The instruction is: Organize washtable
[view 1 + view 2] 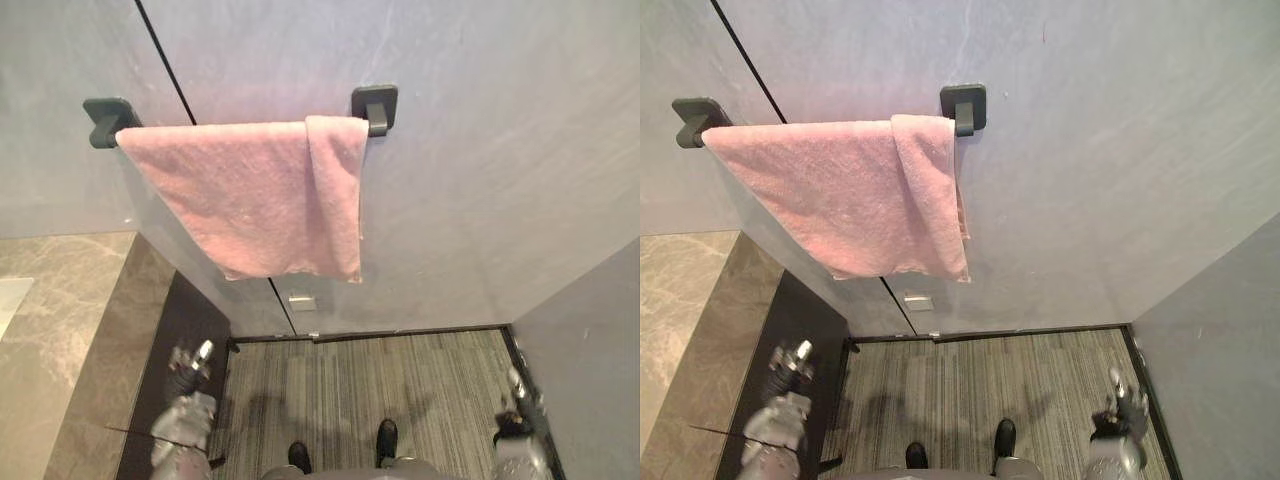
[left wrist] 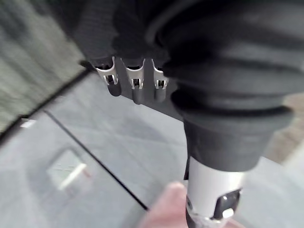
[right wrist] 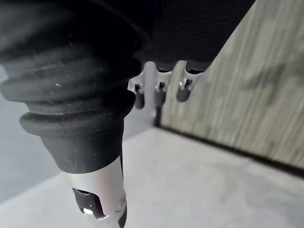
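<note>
A pink terry towel [image 1: 250, 195] hangs draped over a dark wall rail [image 1: 376, 106] in the upper left-centre of the frame, spread almost from one mount to the other. Its right end is doubled over in a narrow strip (the left edge slants inward toward the bottom).

left hand [image 2: 135, 85]: dark ribbed cover, silver fingers | right hand [image 3: 160, 90]: same, dark tips

1. Eye views: look down from the head, side by side, at the grey wall [image 1: 480, 180], pink towel [image 1: 250, 195] and striped floor [image 1: 400, 390]. Nearly the same scene, shifted slightly sideways.
2. Left wrist view: looks from very close along the left hand [image 2: 135, 83], facing that wall.
3. Right wrist view: looks just as closely along the right hand [image 3: 160, 90], facing the floor – shared with the eye views.
</note>
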